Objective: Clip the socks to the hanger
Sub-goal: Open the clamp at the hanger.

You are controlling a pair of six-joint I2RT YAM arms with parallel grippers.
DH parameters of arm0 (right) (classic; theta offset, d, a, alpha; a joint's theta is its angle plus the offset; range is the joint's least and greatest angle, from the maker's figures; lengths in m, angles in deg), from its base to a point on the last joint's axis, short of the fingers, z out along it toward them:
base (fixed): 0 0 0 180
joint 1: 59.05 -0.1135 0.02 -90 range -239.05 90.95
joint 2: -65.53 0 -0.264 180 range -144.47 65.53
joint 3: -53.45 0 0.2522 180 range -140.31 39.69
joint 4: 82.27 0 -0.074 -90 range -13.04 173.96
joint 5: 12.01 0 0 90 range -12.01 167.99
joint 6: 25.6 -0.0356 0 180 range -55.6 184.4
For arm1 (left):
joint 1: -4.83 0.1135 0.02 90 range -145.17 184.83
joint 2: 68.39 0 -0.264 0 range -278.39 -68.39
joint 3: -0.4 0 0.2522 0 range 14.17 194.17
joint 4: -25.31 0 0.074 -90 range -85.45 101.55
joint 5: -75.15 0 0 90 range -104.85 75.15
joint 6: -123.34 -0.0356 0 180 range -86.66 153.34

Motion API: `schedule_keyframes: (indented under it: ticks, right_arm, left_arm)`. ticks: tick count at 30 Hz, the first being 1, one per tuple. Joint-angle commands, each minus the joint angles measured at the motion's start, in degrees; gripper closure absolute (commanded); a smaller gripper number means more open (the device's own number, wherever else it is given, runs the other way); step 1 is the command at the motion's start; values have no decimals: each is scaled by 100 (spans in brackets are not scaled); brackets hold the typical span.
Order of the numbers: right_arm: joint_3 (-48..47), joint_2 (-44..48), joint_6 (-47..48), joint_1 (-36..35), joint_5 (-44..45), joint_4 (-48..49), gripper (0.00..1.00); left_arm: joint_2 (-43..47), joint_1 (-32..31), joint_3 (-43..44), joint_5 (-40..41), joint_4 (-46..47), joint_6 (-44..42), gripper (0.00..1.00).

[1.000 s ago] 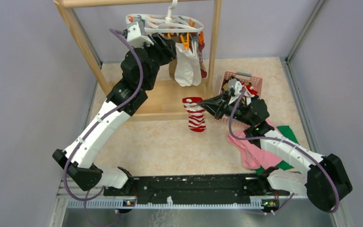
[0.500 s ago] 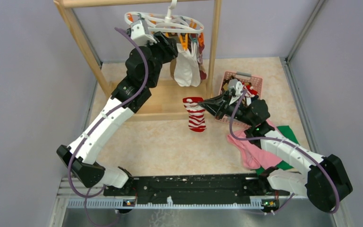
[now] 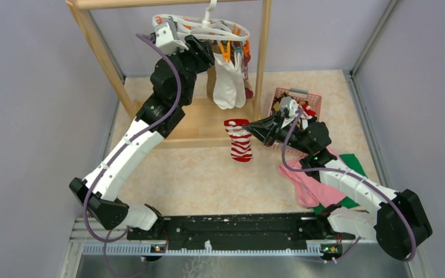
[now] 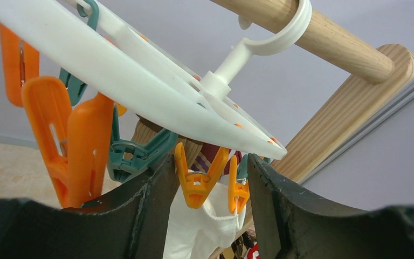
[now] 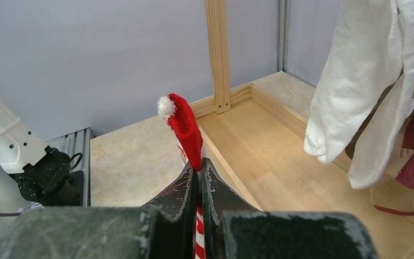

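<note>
Right hand (image 3: 249,123): fingers pressed fully together on the red cuff of the striped sock (image 3: 240,142); the sock hangs free above mid-tabletop, just in front of the rack's base.
Left hand (image 3: 204,51): raised to the hanger's (image 3: 200,26) left rim, jaws partly apart, nothing pinched between them.
Hanger: white oval ring with spokes, its hook over the rack's (image 3: 101,49) top rail above the far edge; orange and teal clips dangle from it.
Hung socks: a white sock (image 3: 227,81) is clipped on, with a brown-tan argyle sock (image 5: 409,162) behind it.
Striped sock: red and white bands, red cuff with a white pompom.
Tabletop (image 3: 191,174): beige, marbled; a pale wood board lies under the rack along the far edge.
Right edge: pink basket (image 3: 316,104) of socks near the far right corner; a pink cloth (image 3: 307,182) and a green cloth (image 3: 353,162) lie nearer, under the right arm.
Room: plain lilac-grey walls (image 3: 29,116) on three sides, metal trim in the far right corner.
Left wrist view only: an orange clip (image 4: 198,183) shows in the gap between the fingers, beyond them, with the white sock below it.
Right wrist view only: dark red diamonds on the argyle sock.
Top view only: basket, cloths, both arms whole.
</note>
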Motion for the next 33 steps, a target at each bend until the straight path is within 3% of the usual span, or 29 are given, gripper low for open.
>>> schedule_keyframes:
  ticks: [1, 12, 15, 25, 33]
  right_arm:
    - [9, 196, -69, 92, -76, 324, 100]
    - [25, 203, -80, 112, -85, 339, 100]
    - [26, 205, -89, 117, -93, 355, 100]
    - [-2, 163, -89, 133, -128, 368, 100]
    - [-887, -186, -84, 117, -68, -80, 100]
  left_arm:
    - [10, 62, 125, 95, 310, -136, 42]
    - [5, 82, 107, -38, 326, -110, 49]
    - [24, 93, 78, -55, 369, -107, 61]
    - [68, 115, 36, -228, 392, -40, 83]
    - [113, 114, -59, -294, 385, 50, 87]
